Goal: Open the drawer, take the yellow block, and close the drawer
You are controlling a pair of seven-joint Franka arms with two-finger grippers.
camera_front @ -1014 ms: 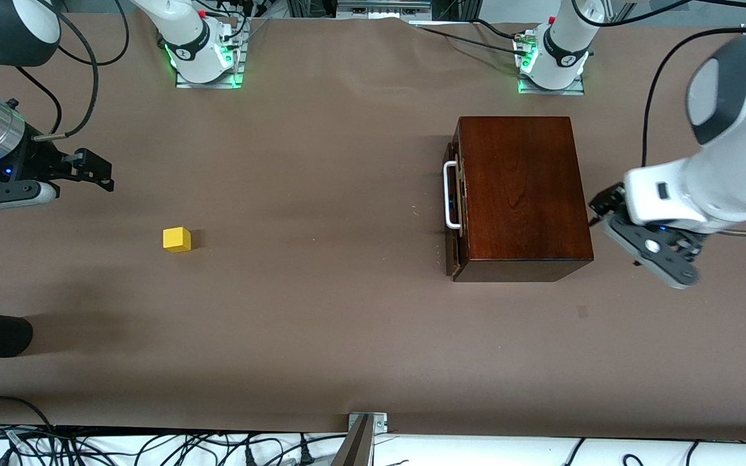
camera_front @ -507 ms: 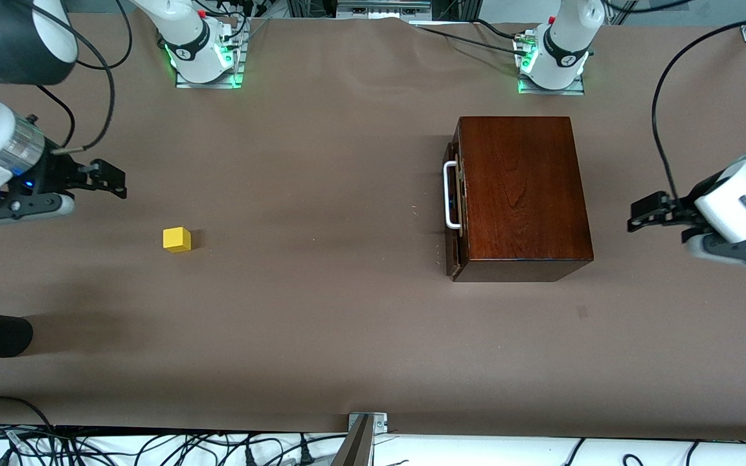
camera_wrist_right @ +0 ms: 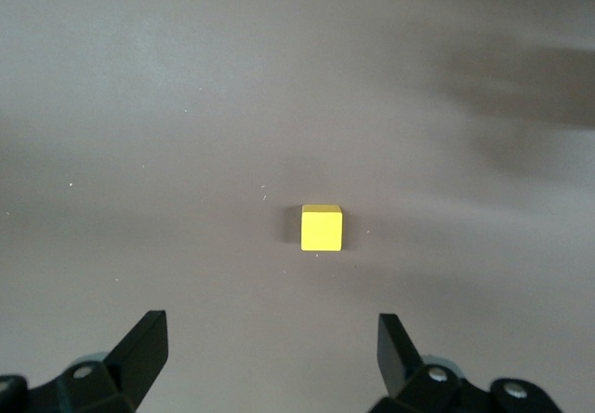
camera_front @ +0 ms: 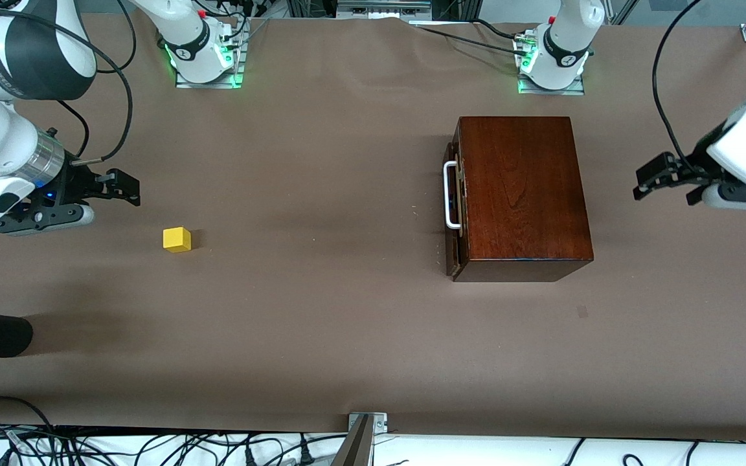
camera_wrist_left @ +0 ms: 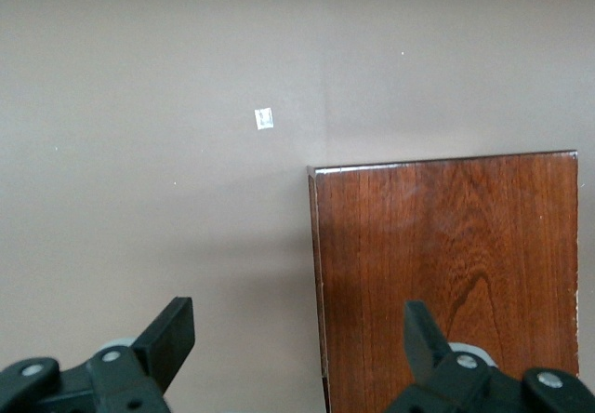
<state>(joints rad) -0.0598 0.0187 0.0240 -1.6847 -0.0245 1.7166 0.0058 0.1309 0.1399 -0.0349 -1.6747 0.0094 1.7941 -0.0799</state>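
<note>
Brown table [camera_front: 321, 323] bare save block [camera_front: 177, 239] and box [camera_front: 522, 194], drawer [camera_front: 452, 194] shut; right gripper [camera_front: 128, 189] and left gripper [camera_front: 655, 176] both wide, empty, over table

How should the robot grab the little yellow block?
Best from straight above, pinching two opposite flat sides of the yellow block. It sits flat on the bare table with nothing touching it, so every side is free. The right gripper is open beside it and its fingers stand wider than the cube, so it would probably slip over easily.
</note>
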